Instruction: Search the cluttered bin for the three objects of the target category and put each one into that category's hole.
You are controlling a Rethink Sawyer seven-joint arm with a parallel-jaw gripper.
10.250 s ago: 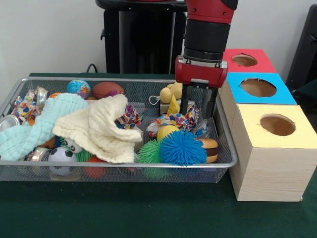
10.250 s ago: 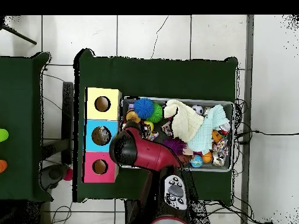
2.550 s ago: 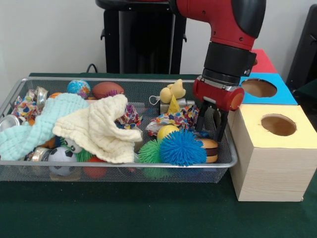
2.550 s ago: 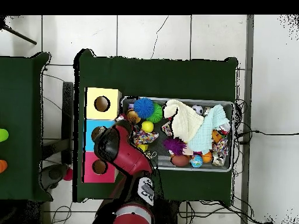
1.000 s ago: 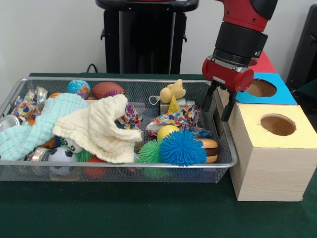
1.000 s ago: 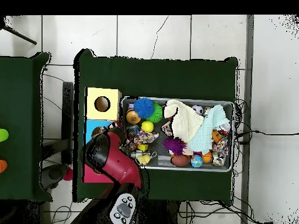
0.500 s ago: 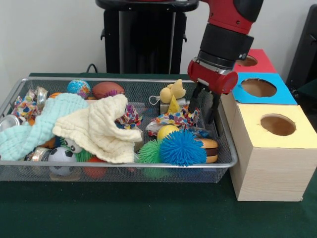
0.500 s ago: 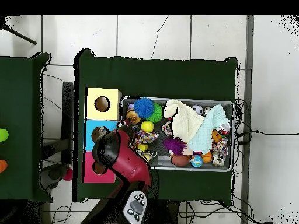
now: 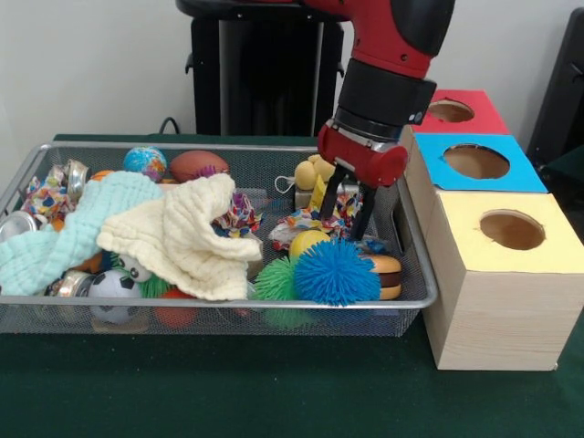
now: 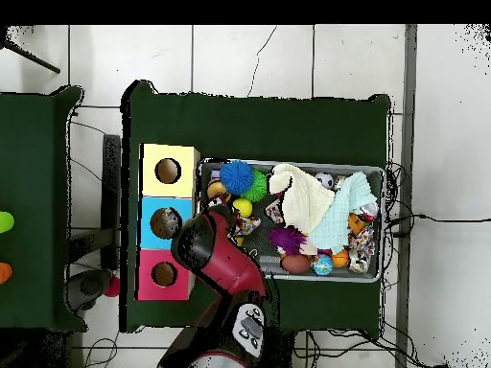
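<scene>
My gripper (image 9: 345, 213) hangs open inside the right end of the wire bin (image 9: 228, 301), its fingers spread with nothing between them. It sits just above a colourful patterned cloth (image 9: 310, 223) and in front of a yellow duck toy (image 9: 313, 172). Below it lie a yellow ball (image 9: 307, 242), a blue spiky ball (image 9: 336, 271), a green spiky ball (image 9: 274, 279) and a burger toy (image 9: 387, 274). Right of the bin stand the red box (image 9: 453, 110), the blue box (image 9: 474, 161) and the yellow box (image 9: 511, 230), each with a round hole. In the overhead view the arm (image 10: 216, 257) hides the gripper.
A cream cloth (image 9: 187, 233) and a mint cloth (image 9: 73, 228) cover the bin's middle and left. A brown football (image 9: 198, 164), a globe ball (image 9: 145, 161), a soccer ball (image 9: 114, 287) and crushed cans (image 9: 18, 224) lie around them. Green cloth (image 9: 274, 392) covers the table.
The gripper shifted a little to the left and down in the right end of the bin, over the patterned cloth. It stayed open. Nothing in the bin moved.
</scene>
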